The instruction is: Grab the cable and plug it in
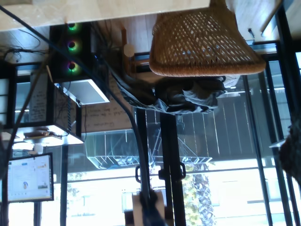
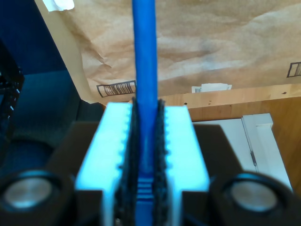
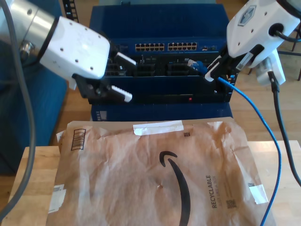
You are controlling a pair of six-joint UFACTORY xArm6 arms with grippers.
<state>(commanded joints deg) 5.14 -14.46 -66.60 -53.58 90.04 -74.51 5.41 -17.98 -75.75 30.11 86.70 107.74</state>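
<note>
The bright-blue cable (image 2: 145,56) runs straight out from between the white fingers (image 2: 186,141) of my second gripper (image 2: 146,155), which is shut on it. At the exterior view's right, my second gripper (image 3: 214,73) holds the cable (image 3: 249,101) just behind its blue-booted plug (image 3: 195,63). The plug's tip is up in the air, well short of the blue network switch (image 3: 164,47) and its rows of ports. The rest of the cable hangs down over the table's right side. At the exterior view's left, my first gripper (image 3: 123,77) stands open in front of the switch with nothing between its fingers.
A brown paper mailer (image 3: 155,169) covers most of the wooden table (image 3: 37,174) below both arms. A thick black robot cable (image 3: 277,122) hangs at the exterior view's right. The first wrist view looks out at a wicker chair (image 1: 202,42) and windows.
</note>
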